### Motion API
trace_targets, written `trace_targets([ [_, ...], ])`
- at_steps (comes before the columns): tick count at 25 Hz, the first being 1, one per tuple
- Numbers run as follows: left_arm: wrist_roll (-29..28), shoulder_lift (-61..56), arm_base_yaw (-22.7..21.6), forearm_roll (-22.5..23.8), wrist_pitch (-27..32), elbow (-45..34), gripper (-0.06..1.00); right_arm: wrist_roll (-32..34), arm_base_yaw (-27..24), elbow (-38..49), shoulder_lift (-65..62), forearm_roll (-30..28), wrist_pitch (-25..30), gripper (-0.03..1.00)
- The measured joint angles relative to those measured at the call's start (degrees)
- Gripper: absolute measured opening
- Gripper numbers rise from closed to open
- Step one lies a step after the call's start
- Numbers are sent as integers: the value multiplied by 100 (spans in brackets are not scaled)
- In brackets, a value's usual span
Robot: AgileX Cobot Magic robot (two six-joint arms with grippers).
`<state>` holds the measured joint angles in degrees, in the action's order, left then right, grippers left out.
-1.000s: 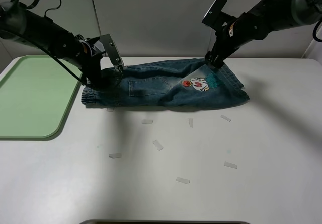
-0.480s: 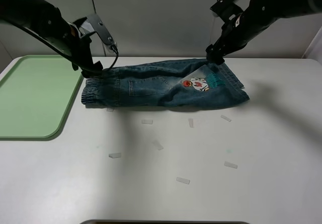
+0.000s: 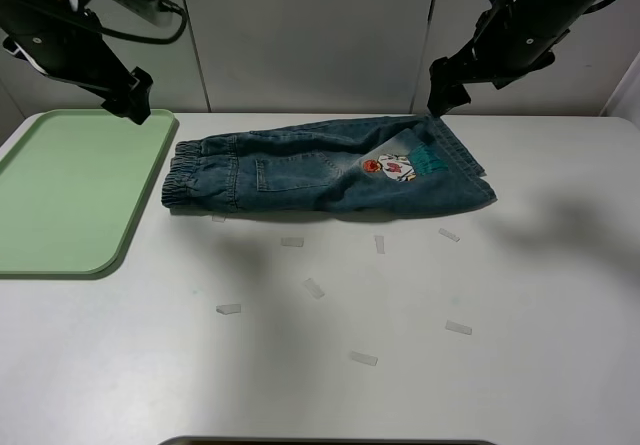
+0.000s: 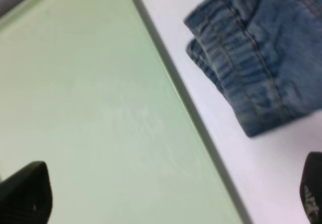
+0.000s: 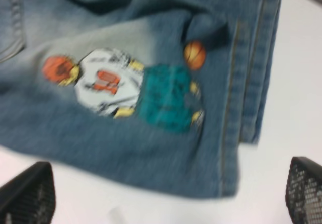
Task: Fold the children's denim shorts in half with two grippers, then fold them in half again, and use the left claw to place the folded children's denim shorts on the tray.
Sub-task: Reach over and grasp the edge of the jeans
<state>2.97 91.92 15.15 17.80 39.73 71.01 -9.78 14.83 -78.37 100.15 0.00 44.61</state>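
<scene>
The children's denim shorts [image 3: 320, 170] lie folded lengthwise on the white table, elastic waist toward the tray and the cartoon patch [image 3: 392, 165] facing up. The light-green tray [image 3: 60, 195] sits at the left. My left gripper [image 3: 130, 107] hangs open in the air over the tray's far right corner, clear of the cloth. In the left wrist view, the left gripper [image 4: 168, 196] looks down on the tray [image 4: 90, 108] and the waistband [image 4: 241, 58]. My right gripper [image 3: 440, 100] is open above the shorts' far right edge. The right gripper [image 5: 166, 194] holds nothing over the patch [image 5: 121, 85].
Several small whitish tape strips [image 3: 314, 287] are scattered on the table in front of the shorts. A grey panelled wall [image 3: 300, 35] stands close behind the table. A dark edge [image 3: 330, 442] shows at the very front.
Both arms have lifted away from the shorts. The left one rose and swung left toward the tray's corner, the right one rose slightly up and right. The shorts stayed put.
</scene>
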Motion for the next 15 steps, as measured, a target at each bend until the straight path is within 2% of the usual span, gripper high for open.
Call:
trace_targets([
  [7,61,-1000,0,-888,835,0,97,367,0,0,-492,80,1045,69],
  [11,89,-1548,0,-1060,1235,-5,97,488,0,-11,-655,126,1586,69],
  [15,89,-2146,0,-1089,1349,-244,96,593,0,-17,-767,150,1957,69],
])
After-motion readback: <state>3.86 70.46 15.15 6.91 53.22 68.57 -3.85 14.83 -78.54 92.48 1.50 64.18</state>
